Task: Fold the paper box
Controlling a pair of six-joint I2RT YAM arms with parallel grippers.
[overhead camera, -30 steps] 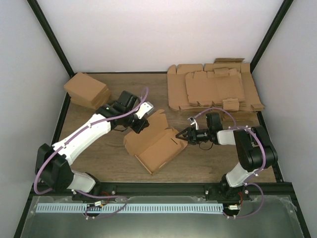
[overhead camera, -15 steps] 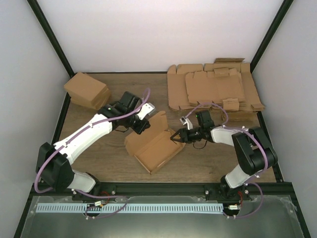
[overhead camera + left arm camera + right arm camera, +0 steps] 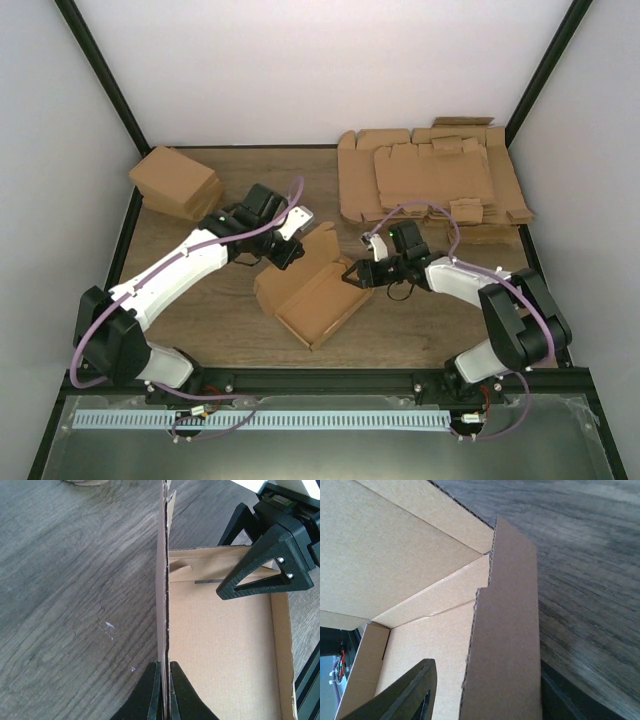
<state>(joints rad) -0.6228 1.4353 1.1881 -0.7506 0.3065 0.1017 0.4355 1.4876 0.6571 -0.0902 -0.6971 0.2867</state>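
Observation:
The paper box is a brown cardboard piece partly folded into an open tray at the table's middle. My left gripper is shut on the tray's upright long wall, the fingertips pinching it from both sides. My right gripper is open at the tray's right end and straddles the raised end flap. One finger is inside the tray, apart from the flap; the other is outside, close against it. The right gripper also shows in the left wrist view.
A thick pile of flat cardboard sheets lies at the back right. A pile of compact brown cartons sits at the back left. Black frame posts rise at both back corners. A purple cable loops over the right arm.
My right gripper has moved left onto the box's right end flap, jaws still apart. The box has stayed in about the same place. The left gripper has kept its hold.

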